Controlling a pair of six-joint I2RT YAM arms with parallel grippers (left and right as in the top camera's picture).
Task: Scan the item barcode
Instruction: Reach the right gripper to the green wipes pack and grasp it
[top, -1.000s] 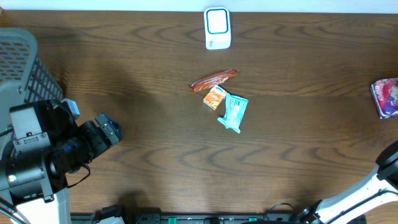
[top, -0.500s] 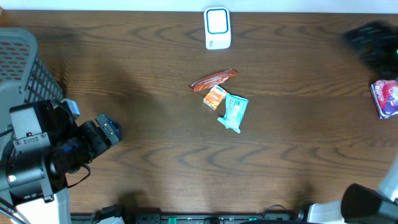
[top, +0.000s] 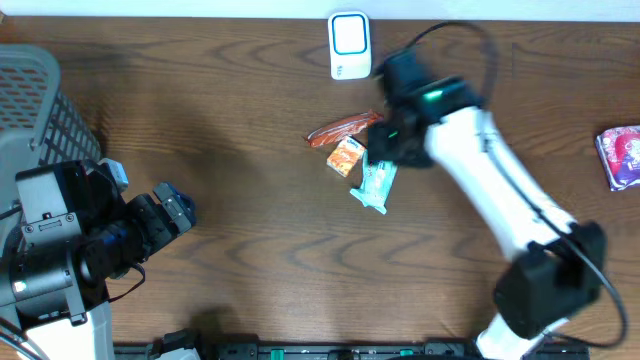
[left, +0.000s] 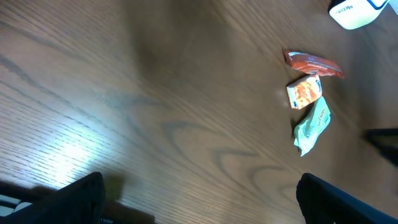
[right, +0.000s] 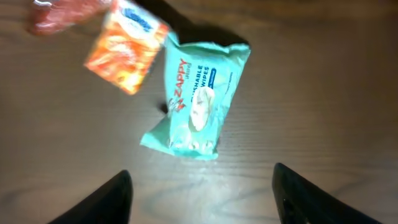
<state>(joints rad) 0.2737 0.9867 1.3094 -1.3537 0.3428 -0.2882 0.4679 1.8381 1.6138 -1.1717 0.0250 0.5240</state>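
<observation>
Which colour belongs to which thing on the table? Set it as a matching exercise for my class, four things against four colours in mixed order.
Things
1. wipes pack
2. barcode scanner
3. basket
4. small packet beside the wipes pack

Colours
A. white with a blue face
B. teal
C. orange
D. grey

Pairs: 1-B, 2-A, 3-D, 4-C

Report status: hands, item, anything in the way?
Left hand open, empty, parked aside. Right hand open above the wipes pack, not gripping yet. Orange packet and red wrapper crowd one end of the pack.
</observation>
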